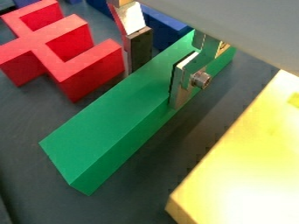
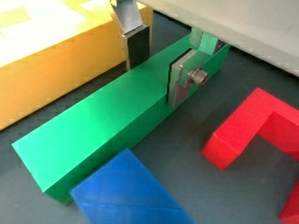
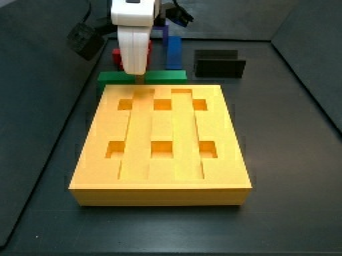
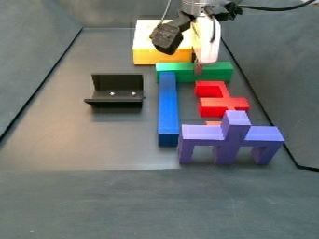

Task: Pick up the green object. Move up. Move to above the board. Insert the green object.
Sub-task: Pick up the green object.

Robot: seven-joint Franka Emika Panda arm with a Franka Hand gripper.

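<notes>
the gripper sits low over the green object, its two silver fingers standing on either side of the bar's width, one finger against the near face and the other down the far side in both wrist views; the plates look pressed to the bar, so the pincer is pinching the green object. the bar lies flat on the dark floor, just beside one short edge of the board, running along that edge, as a side view shows. in a side view the gripper comes down onto the bar between the board and the red block. the red block lies near the bar's other long side, and a blue piece lies by the bar's end. a purple piece and a black box stand well apart.
</notes>
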